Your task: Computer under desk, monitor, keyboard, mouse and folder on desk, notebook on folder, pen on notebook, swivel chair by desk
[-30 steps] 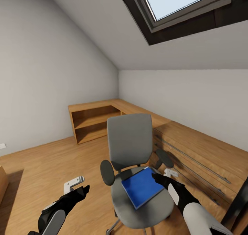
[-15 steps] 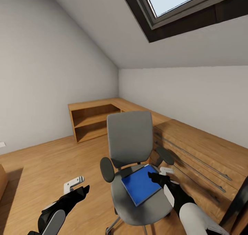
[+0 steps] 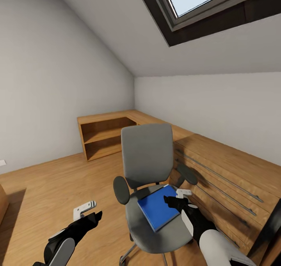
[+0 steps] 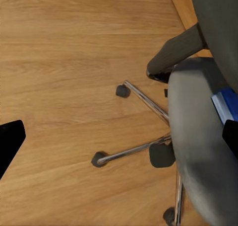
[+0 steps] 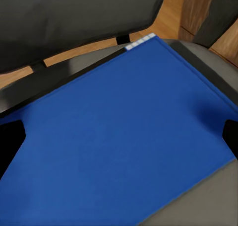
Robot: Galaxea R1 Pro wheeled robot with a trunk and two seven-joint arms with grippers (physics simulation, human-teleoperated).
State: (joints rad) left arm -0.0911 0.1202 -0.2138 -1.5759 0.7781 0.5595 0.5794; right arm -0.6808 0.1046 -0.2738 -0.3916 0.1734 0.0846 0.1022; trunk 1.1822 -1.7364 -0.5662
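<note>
The swivel chair (image 3: 146,160) stands in mid-room with its grey back facing me, and its chrome base (image 4: 144,149) shows on the wooden floor. The bright blue folder (image 3: 156,206) lies flat on its seat (image 3: 156,234). My right gripper (image 3: 171,201) is open just above the folder's (image 5: 119,136) right part, one fingertip (image 5: 10,141) out at each side of the blue sheet. My left gripper (image 3: 95,216) is open and empty, low beside the chair's left side, over the floor. One corner of the folder (image 4: 225,104) peeks past the seat edge.
A low wooden shelf unit (image 3: 105,135) fills the far corner. A plain wooden dresser (image 3: 222,172) runs along the right wall, close behind the chair's right armrest (image 3: 187,175). A dark edge (image 3: 269,227) cuts in at the lower right. Open floor (image 3: 47,188) lies to the left.
My right gripper has moved in leftward over the folder. The picture has shifted slightly with the camera. My left gripper has stayed put.
</note>
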